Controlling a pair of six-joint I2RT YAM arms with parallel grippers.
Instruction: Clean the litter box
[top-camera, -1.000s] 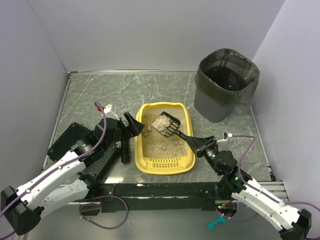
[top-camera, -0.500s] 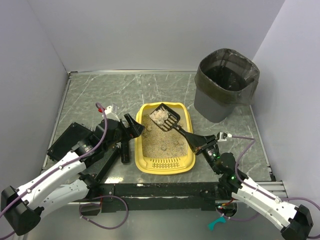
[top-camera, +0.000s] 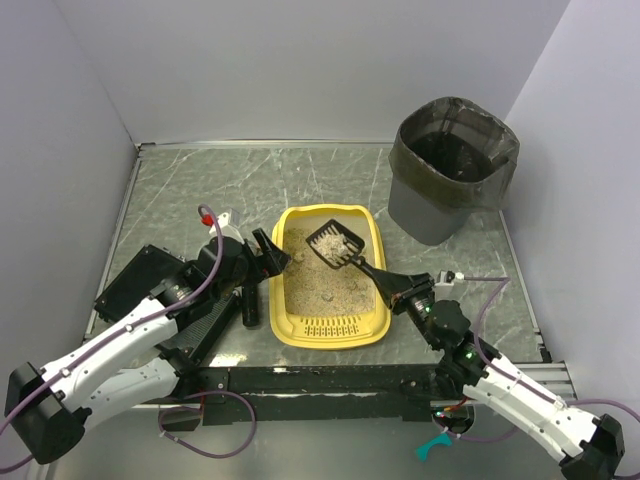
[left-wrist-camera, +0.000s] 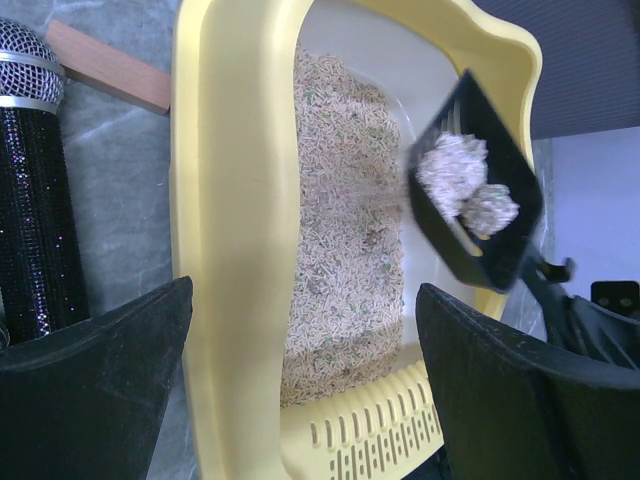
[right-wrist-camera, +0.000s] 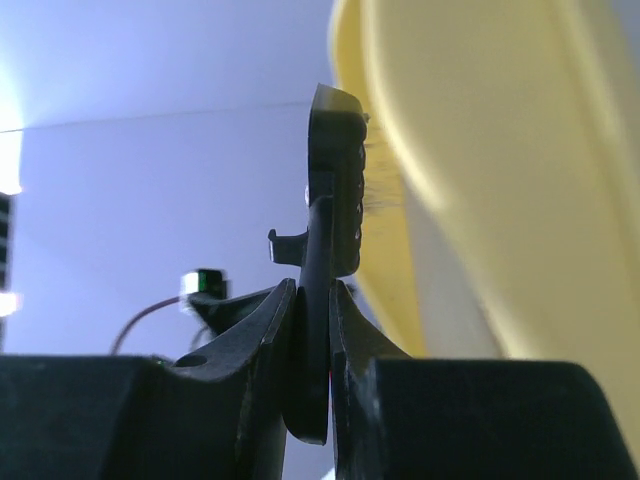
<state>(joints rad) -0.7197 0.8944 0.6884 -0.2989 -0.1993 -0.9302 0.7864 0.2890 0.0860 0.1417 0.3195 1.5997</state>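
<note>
Now: scoop-and-dump step, mid-sift. Nearest, the right pincer (top-camera: 397, 291) is pressed together on the handle of the black scoop (top-camera: 334, 246); the wrist view shows both fingers pinching the handle flat. Beside it the left pincer (top-camera: 264, 254) is spread wide at the left rim of the litter box (top-camera: 277, 300), one finger outside the wall and one over the litter (top-camera: 320, 290). Contact with the rim: cannot tell.

The box lies mid-worktop (top-camera: 200, 190), grille end toward the arms. Over its far half hangs the scoop, tilted, with two pale clumps (left-wrist-camera: 450, 170) in the pan. Far right stands the bin (top-camera: 432, 212), close beside the box, liner open.

Judgement: the next move calls for more sifting over the box, then lifting the scoop clear of the rim, holding the pan level so nothing rolls off, swinging over the bin mouth, then tipping. Risk: grains dropping on the worktop.
</note>
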